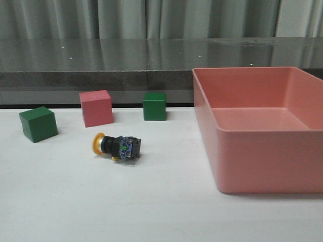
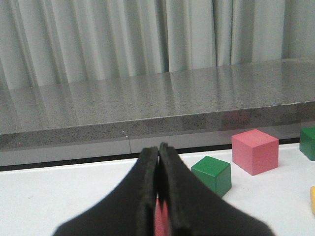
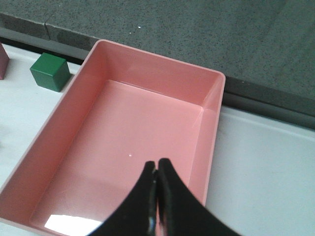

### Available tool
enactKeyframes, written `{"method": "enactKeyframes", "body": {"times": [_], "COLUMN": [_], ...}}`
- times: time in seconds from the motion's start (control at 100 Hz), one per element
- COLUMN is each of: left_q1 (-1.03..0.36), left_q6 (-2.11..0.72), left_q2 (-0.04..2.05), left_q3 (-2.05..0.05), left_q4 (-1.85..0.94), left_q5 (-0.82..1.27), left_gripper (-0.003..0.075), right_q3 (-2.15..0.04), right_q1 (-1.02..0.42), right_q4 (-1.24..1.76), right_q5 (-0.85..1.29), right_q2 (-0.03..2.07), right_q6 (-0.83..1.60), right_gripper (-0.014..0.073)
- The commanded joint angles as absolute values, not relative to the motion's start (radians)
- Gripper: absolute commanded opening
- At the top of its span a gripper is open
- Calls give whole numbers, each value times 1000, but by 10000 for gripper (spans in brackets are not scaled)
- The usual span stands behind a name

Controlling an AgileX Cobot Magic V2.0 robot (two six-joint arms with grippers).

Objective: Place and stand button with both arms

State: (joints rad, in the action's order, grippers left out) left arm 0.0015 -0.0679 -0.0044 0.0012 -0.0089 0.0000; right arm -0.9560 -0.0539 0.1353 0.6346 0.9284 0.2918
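The button (image 1: 117, 146) lies on its side on the white table in the front view, with its yellow-orange cap to the left and its bluish base block to the right. A sliver of its yellow cap (image 2: 312, 199) shows at the edge of the left wrist view. Neither arm appears in the front view. My left gripper (image 2: 158, 147) is shut and empty, high over the table and well short of the cubes. My right gripper (image 3: 156, 164) is shut and empty, hovering over the pink bin (image 3: 216, 113).
A green cube (image 1: 38, 124), a pink cube (image 1: 96, 108) and a second green cube (image 1: 154, 106) stand behind the button. The large pink bin (image 1: 242, 130) fills the right side. A dark stone ledge (image 1: 101, 60) runs along the back.
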Motion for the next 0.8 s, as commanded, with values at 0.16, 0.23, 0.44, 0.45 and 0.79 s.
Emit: {"method": "enactKeyframes", "body": {"times": [0.16, 0.23, 0.44, 0.45, 0.79], "left_q1": [2, 2, 2, 2, 2], "left_q6": [-56, -56, -56, -56, -56], "left_q2": [-36, -36, -36, -36, -36], "left_q3": [30, 30, 30, 30, 30], "left_q4": [-9, -9, -9, -9, -9], "left_q5": [-76, -76, -76, -76, -76], "left_gripper": [-19, -19, -19, -19, -19], "right_q3": [-604, -523, -387, -386, -381], "right_q1": [-46, -46, -46, -46, -46], "right_q4": [162, 162, 162, 162, 162], "right_q5": [296, 233, 148, 145, 149], "right_q2": [600, 513, 346, 344, 329], "right_q6": [286, 286, 286, 286, 286], "right_gripper": [-61, -61, -61, -61, -61]}}
